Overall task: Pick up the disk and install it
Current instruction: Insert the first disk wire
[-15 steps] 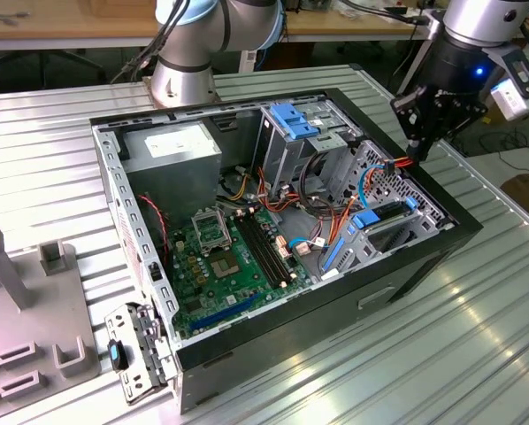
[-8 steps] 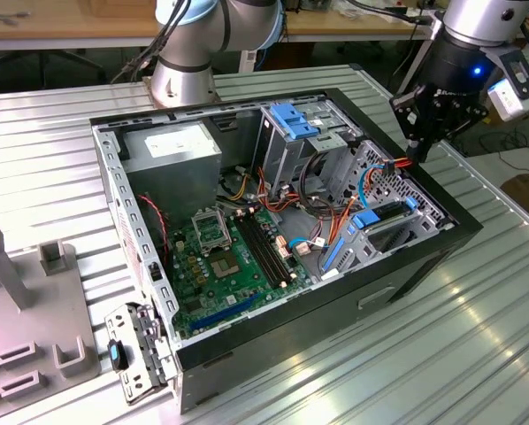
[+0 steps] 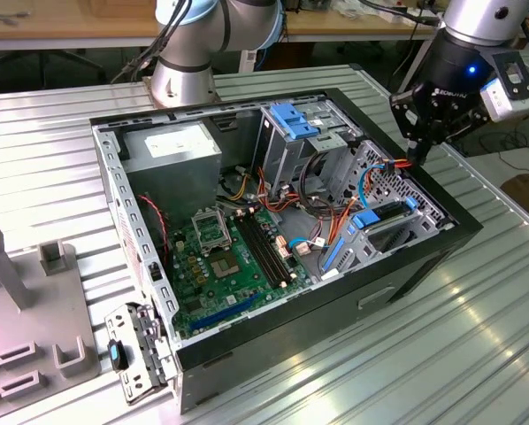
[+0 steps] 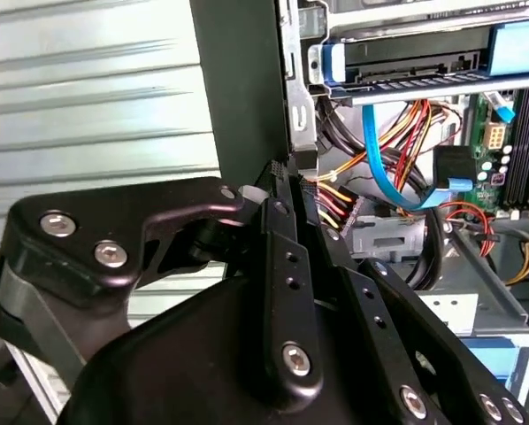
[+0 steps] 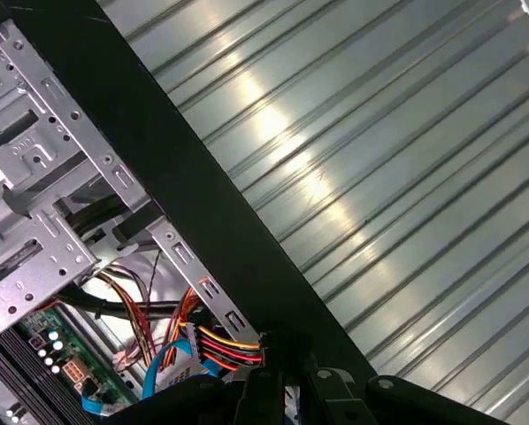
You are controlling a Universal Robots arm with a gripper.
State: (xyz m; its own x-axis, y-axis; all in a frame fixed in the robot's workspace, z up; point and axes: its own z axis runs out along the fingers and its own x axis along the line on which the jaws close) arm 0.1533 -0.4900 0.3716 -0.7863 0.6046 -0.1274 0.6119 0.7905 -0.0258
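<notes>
Grey plastic fixture (image 3: 34, 319) sits on the ribbed metal counter (image 3: 477, 354) at the exterior view's left. Open PC case (image 3: 335, 305) mid-counter; power supply (image 3: 172, 146) carries a white label, print too small to read. Disk (image 3: 384, 215) seated in the drive cage (image 3: 406, 190), blue frame end toward the motherboard (image 3: 229, 257). Arm (image 3: 477, 35) angled down over the case rim at the exterior view's right; gripper (image 3: 415, 158) fingers closed on a connector of the cable bundle (image 5: 220, 341).
</notes>
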